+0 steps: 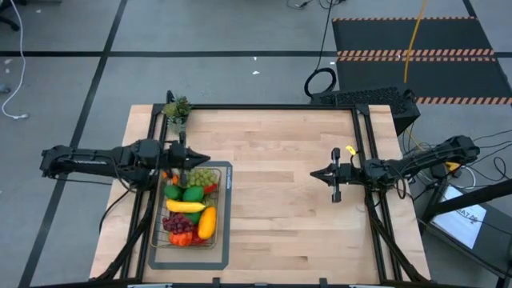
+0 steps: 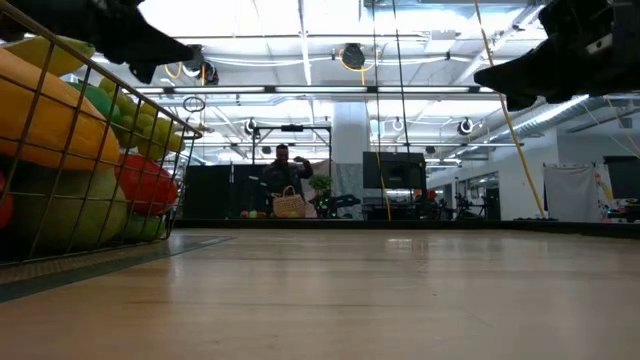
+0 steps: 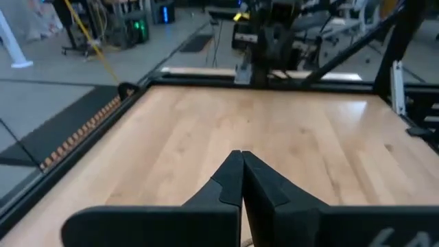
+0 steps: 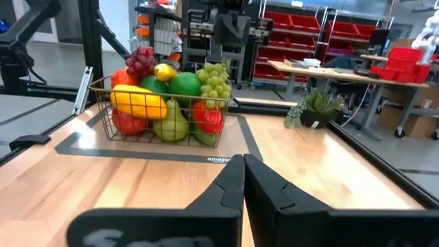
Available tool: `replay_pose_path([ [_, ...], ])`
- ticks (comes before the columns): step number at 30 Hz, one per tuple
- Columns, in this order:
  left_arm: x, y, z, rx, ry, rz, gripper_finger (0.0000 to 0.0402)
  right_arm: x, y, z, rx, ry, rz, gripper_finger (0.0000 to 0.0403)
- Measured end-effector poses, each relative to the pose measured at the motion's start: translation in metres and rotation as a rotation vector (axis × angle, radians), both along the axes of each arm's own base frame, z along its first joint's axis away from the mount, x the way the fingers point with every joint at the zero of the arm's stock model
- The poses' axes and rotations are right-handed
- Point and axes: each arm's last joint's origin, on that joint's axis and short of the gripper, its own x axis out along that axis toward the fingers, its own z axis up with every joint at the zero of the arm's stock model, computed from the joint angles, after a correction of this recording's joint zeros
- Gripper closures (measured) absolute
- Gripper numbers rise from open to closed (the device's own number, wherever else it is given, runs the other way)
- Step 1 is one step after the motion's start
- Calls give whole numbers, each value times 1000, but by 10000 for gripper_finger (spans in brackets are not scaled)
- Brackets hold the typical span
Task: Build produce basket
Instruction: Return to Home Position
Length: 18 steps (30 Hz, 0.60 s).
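From above, the wire basket [image 1: 187, 245] sits on a grey mat [image 1: 225, 258] along the left edge of the bench [image 1: 280, 232], piled full of toy fruit [image 1: 189, 206]. The left tool [image 1: 205, 160] hangs over the basket's far end, clenched and empty. The right tool [image 1: 318, 175] hovers near the right edge, well apart from the basket. A potted plant [image 1: 178, 109] stands at the far left corner. At bench height, the fruit presses against the basket wires, and a person [image 2: 283, 172] stands far off in the room behind. The left wrist camera shows its fingers [image 3: 230, 185] pressed together, holding nothing. The right wrist camera shows the same, with the full basket beyond
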Motion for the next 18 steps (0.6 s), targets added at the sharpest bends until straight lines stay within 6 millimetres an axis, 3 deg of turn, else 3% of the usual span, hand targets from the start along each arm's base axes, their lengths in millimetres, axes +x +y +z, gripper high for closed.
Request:
replay_pose_path([
  [10, -27, 0, -11, 5, -129, 41, 399, -10, -2, -2, -31, -61, 1, 403],
  [18, -32, 0, -24, -25, -133, 45, 400, -14, -3, 3, -93, -110, -7, 403],
])
